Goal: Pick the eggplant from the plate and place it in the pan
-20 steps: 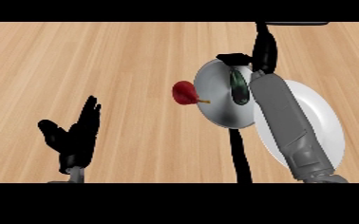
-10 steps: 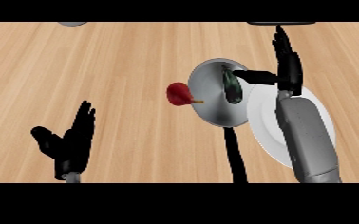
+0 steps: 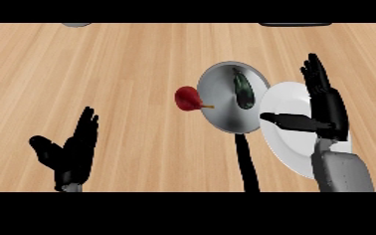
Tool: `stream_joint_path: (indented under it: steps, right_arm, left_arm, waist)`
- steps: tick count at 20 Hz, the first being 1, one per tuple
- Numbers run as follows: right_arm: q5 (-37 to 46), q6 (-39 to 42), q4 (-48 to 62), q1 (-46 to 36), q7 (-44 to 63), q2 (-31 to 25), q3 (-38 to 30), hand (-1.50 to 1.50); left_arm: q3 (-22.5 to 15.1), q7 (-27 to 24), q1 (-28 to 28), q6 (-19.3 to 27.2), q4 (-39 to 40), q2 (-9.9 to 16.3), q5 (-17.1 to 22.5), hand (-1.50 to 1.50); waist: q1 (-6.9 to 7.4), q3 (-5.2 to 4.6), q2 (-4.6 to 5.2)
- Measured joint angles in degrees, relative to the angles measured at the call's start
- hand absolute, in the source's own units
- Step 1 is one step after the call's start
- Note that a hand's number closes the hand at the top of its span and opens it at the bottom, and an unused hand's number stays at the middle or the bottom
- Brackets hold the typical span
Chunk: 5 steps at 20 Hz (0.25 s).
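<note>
On the wooden counter (image 3: pixel 110 69), the eggplant (image 3: pixel 243 88) already lies inside the silver pan (image 3: pixel 220 99), in its right half, with the long axis running from the far rim toward the near side. It looks dark green to almost black, long and narrow, and it rests on the pan floor with nothing holding it. The pan's black handle (image 3: pixel 247 164) runs toward the lower edge of the view. Just beside the pan on its right is the white plate (image 3: pixel 283 144), which overlaps or touches the pan rim; I cannot tell which.

Over that plate, the right hand (image 3: pixel 327 112) is spread wide, fingers straight and pointing away, thumb stretched out to the left. It has hold of nothing and is apart from the eggplant. At the lower left of the view, the left hand (image 3: pixel 72 149) rests open, fingers up.

Judging from these things, the placing seems done. An eggplant I would expect to be rather light, stiff enough not to bend, with a smooth skin that may slide between fingers. If it must be taken again, the thick middle seems the best place, fingers across the short side. A small red object with a stem (image 3: pixel 189 98), perhaps a fruit, lies touching the pan's left rim.
</note>
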Motion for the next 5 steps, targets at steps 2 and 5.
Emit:
stream_joint_path:
  steps: [2,5]
  right_arm:
    - [-0.08,0.19,-4.93,4.62,0.88,0.5,0.91,-1.5]
    - [-0.05,0.3,-11.93,10.15,2.94,1.18,2.32,-1.5]
  left_arm:
    - [0.26,0.27,-0.25,-0.44,0.31,-0.05,0.2,0.0]
    - [0.42,0.09,-0.42,-0.51,0.6,-0.43,-0.26,0.0]
  waist:
    - [0.09,-0.03,0.07]
    - [0.27,-0.01,0.12]
